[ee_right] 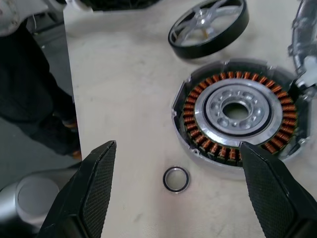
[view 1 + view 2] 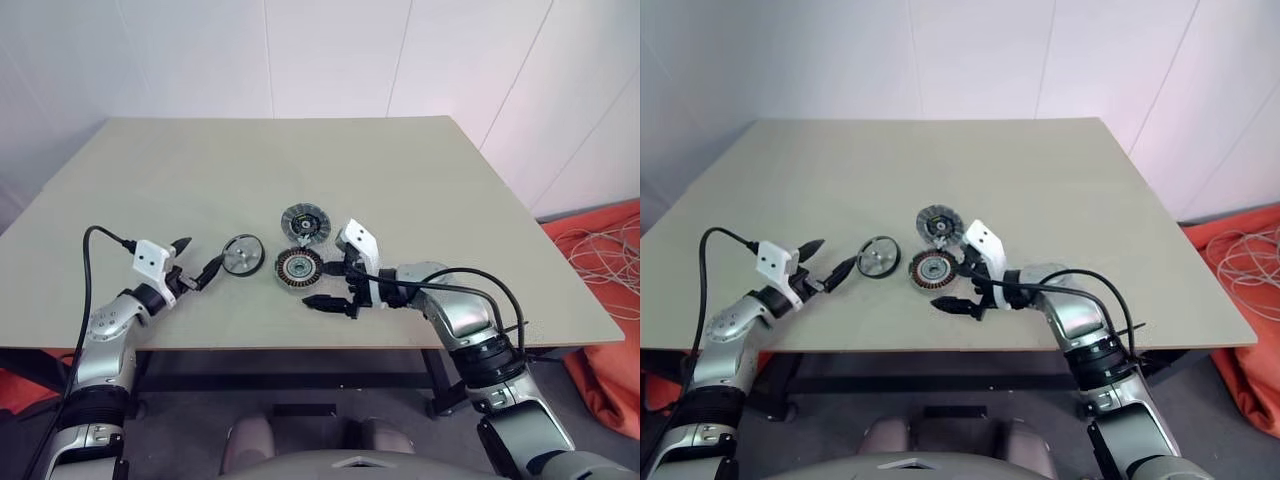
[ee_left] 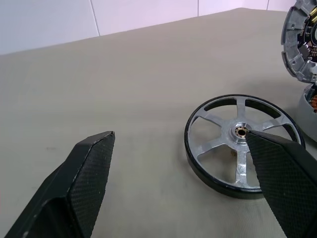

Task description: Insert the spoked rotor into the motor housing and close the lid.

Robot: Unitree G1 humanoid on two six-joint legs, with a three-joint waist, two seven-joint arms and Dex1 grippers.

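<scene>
The spoked rotor (image 2: 243,255) lies flat on the table, silver spokes up inside a black rim. Just right of it sits the motor housing (image 2: 299,268), coppery windings around a silver centre (image 1: 237,114). The lid (image 2: 305,222), a dark ribbed disc, lies directly behind the housing. My left gripper (image 2: 200,258) is open and level just left of the rotor, one fingertip (image 3: 280,173) over the rotor's near rim (image 3: 242,146). My right gripper (image 2: 322,286) is open at the housing's front right, pointing left, empty.
A tiny thin black ring (image 1: 176,179) lies on the table in front of the housing, between my right fingers. The table's front edge (image 2: 300,345) is close below both grippers. Orange fabric and white cables (image 2: 600,250) lie on the floor to the right.
</scene>
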